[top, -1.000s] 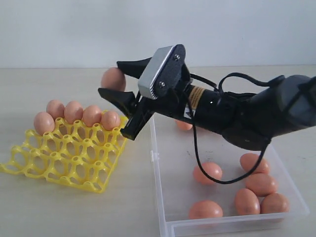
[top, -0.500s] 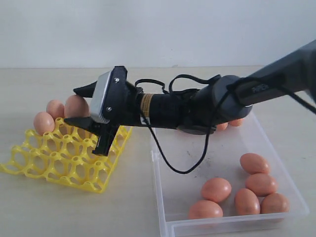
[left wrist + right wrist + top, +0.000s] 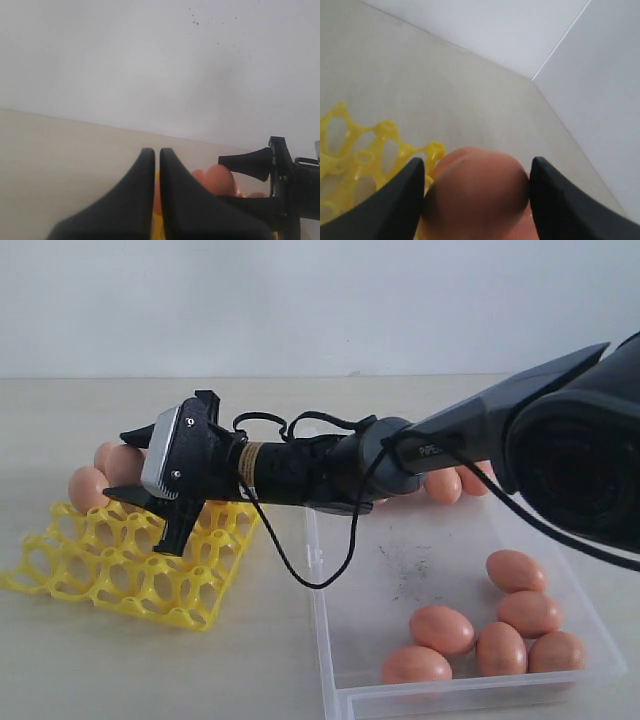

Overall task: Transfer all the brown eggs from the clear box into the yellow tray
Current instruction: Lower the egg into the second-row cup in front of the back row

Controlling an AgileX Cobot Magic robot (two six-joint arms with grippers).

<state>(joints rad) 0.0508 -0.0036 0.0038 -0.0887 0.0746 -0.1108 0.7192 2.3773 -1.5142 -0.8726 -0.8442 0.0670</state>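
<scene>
Beige tabletop point(image 3: 250, 660) carries yellow tray point(image 3: 100, 575), clear box point(image 3: 400, 570); white wall point(image 3: 320, 300) behind.

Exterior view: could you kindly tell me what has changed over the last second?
The right pincer, shut on a brown egg, swung left from the clear box's corner and lowered over the yellow tray's back row. One loose egg in the box rolled slightly toward the camera. Tray, box and remaining eggs stayed put.

My black right gripper point(image 3: 476, 165) frames a plain orange-brown oval egg point(image 3: 475, 192); beneath it shows a bright yellow plastic lattice tray point(image 3: 362, 150).
</scene>
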